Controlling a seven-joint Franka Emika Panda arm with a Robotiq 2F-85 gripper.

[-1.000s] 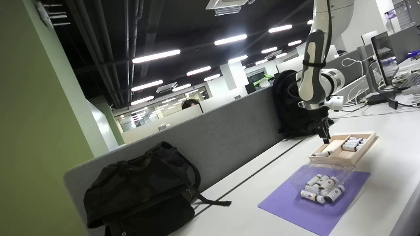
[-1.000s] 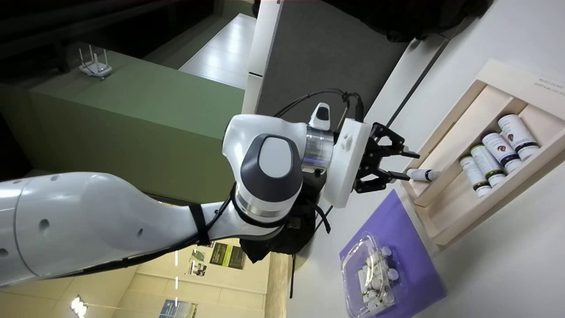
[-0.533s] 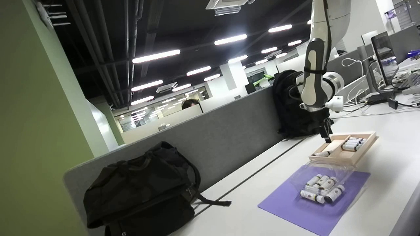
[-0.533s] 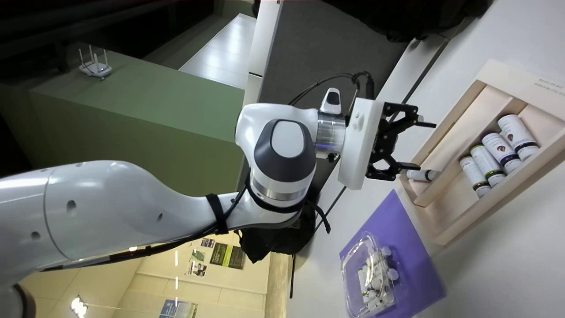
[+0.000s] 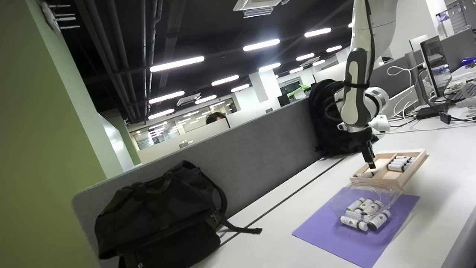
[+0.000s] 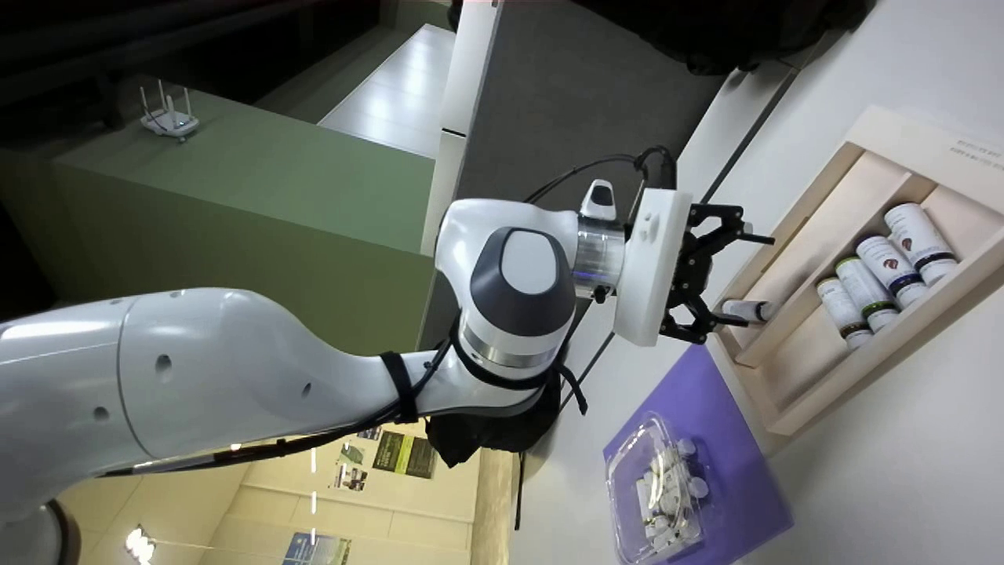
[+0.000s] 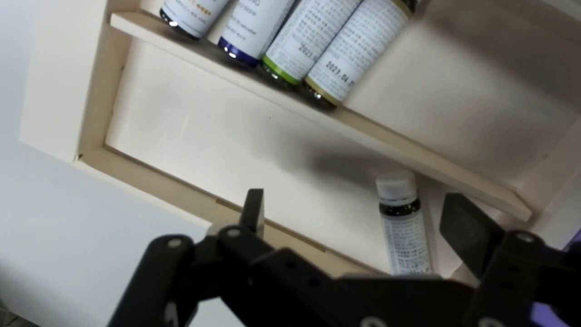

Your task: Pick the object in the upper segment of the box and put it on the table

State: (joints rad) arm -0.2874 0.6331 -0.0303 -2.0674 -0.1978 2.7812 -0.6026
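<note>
Box (image 7: 213, 136) — smooth, matt wood

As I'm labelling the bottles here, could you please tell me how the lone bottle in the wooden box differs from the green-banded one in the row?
The lone bottle lies by itself in its segment; the green-banded bottle lies in a row of four across the divider. The lone bottle's white cap points toward the divider, whereas the green-banded bottle has its base end there. Both lie on their sides and carry white printed labels.
</note>
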